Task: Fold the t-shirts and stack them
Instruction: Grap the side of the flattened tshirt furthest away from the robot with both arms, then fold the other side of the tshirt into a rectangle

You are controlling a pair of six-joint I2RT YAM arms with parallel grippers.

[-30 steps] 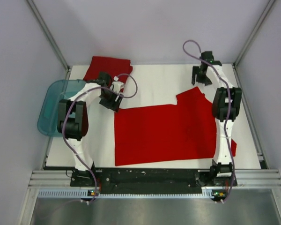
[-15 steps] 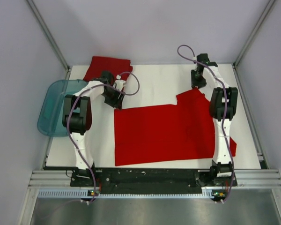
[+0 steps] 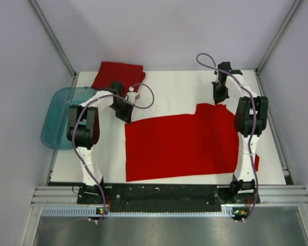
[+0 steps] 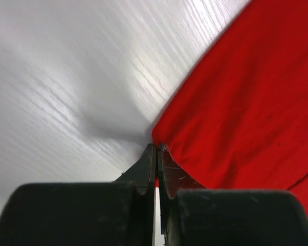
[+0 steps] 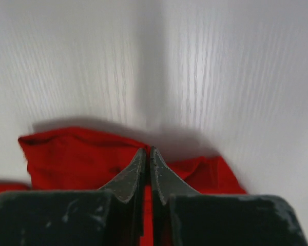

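Observation:
One red t-shirt (image 3: 179, 146) lies spread flat on the white table (image 3: 174, 92). A second t-shirt (image 3: 118, 74) lies folded at the back left corner. My left gripper (image 3: 126, 117) is down on the far left corner of the spread t-shirt. In the left wrist view its jaws (image 4: 157, 146) are shut, with the corner of the red cloth (image 4: 236, 102) pinched between them. My right gripper (image 3: 219, 98) is at the far right sleeve edge. In the right wrist view its jaws (image 5: 148, 149) are shut on a ridge of red fabric (image 5: 77, 154).
A translucent teal tub (image 3: 59, 115) hangs over the table's left edge beside my left arm. Grey walls and metal rails enclose the table on three sides. A strip of red cloth (image 3: 255, 161) shows behind my right arm.
Both grippers dropped onto the spread t-shirt's far edge and went from open to shut. The right one came nearer from the back, and the sleeve edge shifted slightly.

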